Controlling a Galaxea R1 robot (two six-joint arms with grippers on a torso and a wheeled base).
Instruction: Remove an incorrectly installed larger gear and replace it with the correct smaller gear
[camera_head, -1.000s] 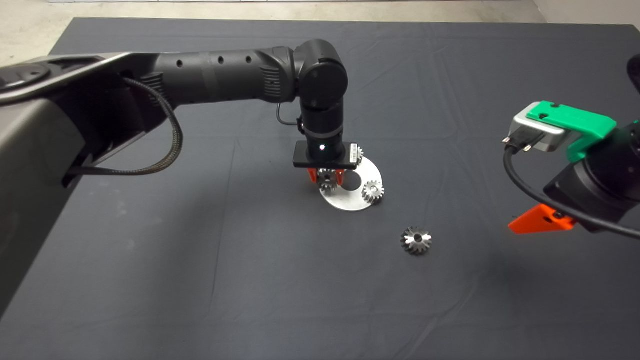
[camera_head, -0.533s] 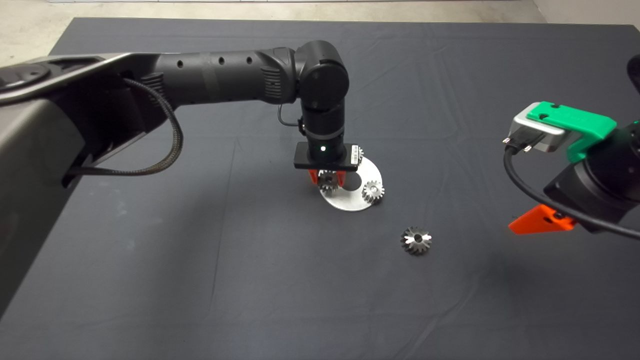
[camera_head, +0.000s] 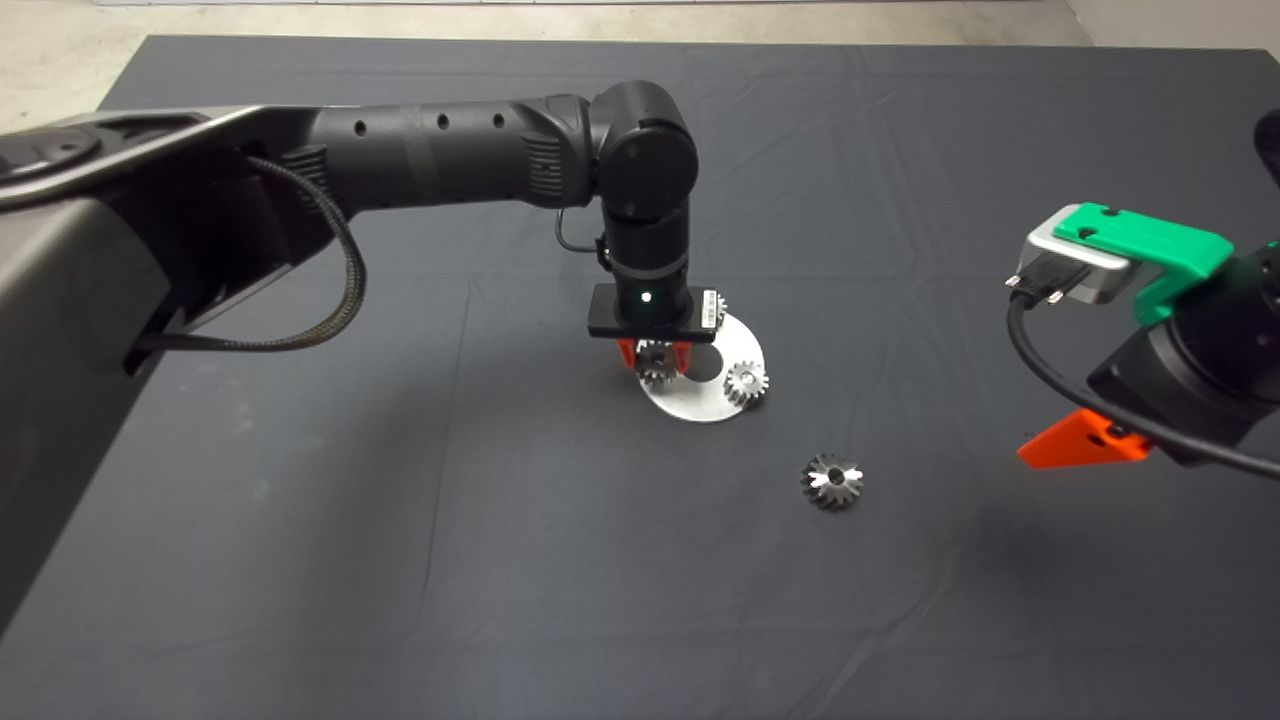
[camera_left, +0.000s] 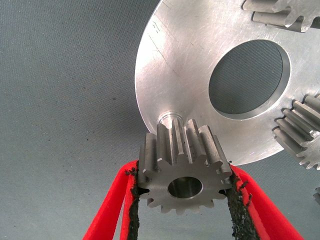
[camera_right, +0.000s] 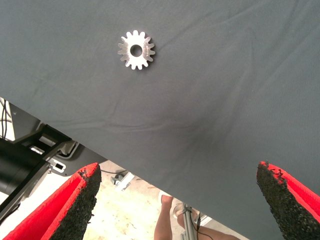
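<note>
My left gripper (camera_head: 655, 358) is shut on the smaller gear (camera_left: 182, 172), a pale silver gear with a round centre hole. It holds the gear upright just above a short peg (camera_left: 170, 119) at the edge of the round silver plate (camera_head: 700, 405). The plate also fills the upper right of the left wrist view (camera_left: 175, 65). The larger gear (camera_head: 832, 481), dark and shiny, lies flat on the mat to the right and in front of the plate. It also shows in the right wrist view (camera_right: 136, 50). My right gripper (camera_right: 180, 195) is open and empty, raised at the right edge (camera_head: 1085, 440).
Two other small silver gears sit on the plate, one at its right (camera_head: 746, 382) and one at its back, half hidden by my left wrist (camera_head: 716, 305). The plate has a large round hole (camera_left: 248, 76). A person's leg (camera_right: 167, 225) shows beyond the mat's edge.
The left gripper with the smaller gear has edged very slightly to the right over the plate. The right arm and the larger gear have not moved.
</note>
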